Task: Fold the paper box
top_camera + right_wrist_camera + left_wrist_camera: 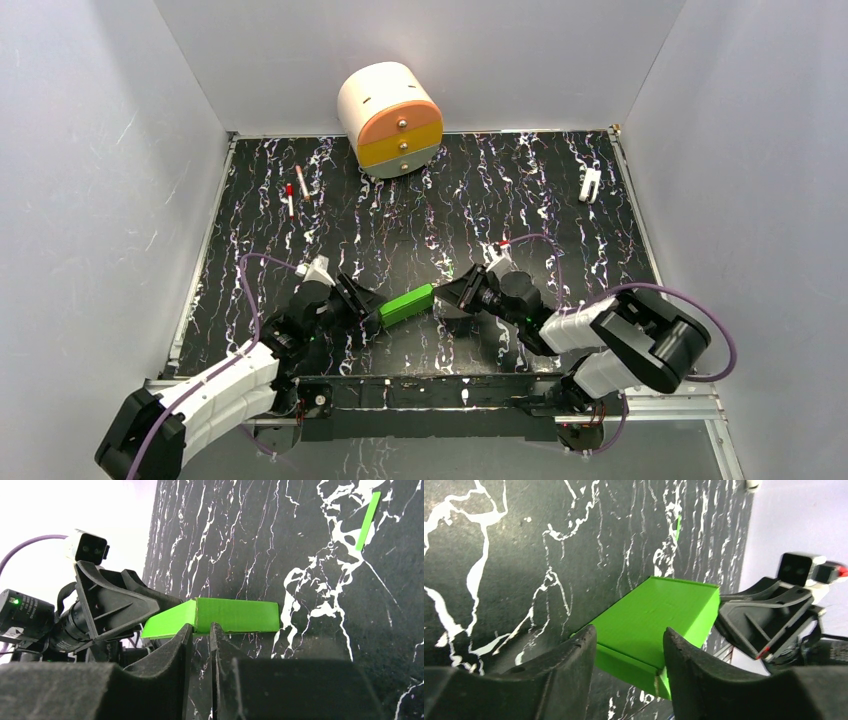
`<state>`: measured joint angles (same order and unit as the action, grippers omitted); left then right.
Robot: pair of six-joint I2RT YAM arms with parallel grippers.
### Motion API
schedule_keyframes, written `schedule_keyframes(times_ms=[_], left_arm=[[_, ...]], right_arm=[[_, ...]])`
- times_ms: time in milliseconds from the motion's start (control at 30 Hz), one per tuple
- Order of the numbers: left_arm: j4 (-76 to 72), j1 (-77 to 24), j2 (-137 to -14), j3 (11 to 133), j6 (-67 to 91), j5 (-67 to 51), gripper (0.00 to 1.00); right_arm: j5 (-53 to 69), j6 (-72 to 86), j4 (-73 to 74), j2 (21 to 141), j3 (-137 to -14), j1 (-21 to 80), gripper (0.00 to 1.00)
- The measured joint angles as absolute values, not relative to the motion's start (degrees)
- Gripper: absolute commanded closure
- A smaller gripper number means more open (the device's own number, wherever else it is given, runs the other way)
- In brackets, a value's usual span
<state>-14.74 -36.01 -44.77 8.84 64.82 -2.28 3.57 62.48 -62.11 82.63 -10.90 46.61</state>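
the paper box (407, 304) lies front-centre on the worktop (450, 200); we should press its ends in evenly, without crushing the card. our left end effector (629, 637) stands apart astride one end. the right end effector (199, 630) is almost together at the other, and we cannot tell whether it pinches card.

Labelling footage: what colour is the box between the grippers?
Bright green; the paper box shows best in the left wrist view.
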Motion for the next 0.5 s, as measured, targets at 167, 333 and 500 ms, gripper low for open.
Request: schedule_keyframes(times_ms=[167, 333, 500], left_arm=[[-10.8, -35.2, -43.9, 9.0, 64.1, -3.5, 0.33], [-6.3, -35.0, -41.5, 10.3, 63.9, -2.9, 0.23], [-0.9, -35.0, -39.1, 12.6, 63.2, -0.3, 0.18]], right_arm=[[4.1, 58.5, -52.6, 78.0, -13.3, 46.2, 0.84], [4.5, 54.9, -44.5, 75.0, -16.2, 46.1, 0.62], [4.7, 52.2, -37.9, 72.8, -17.6, 45.8, 0.46]])
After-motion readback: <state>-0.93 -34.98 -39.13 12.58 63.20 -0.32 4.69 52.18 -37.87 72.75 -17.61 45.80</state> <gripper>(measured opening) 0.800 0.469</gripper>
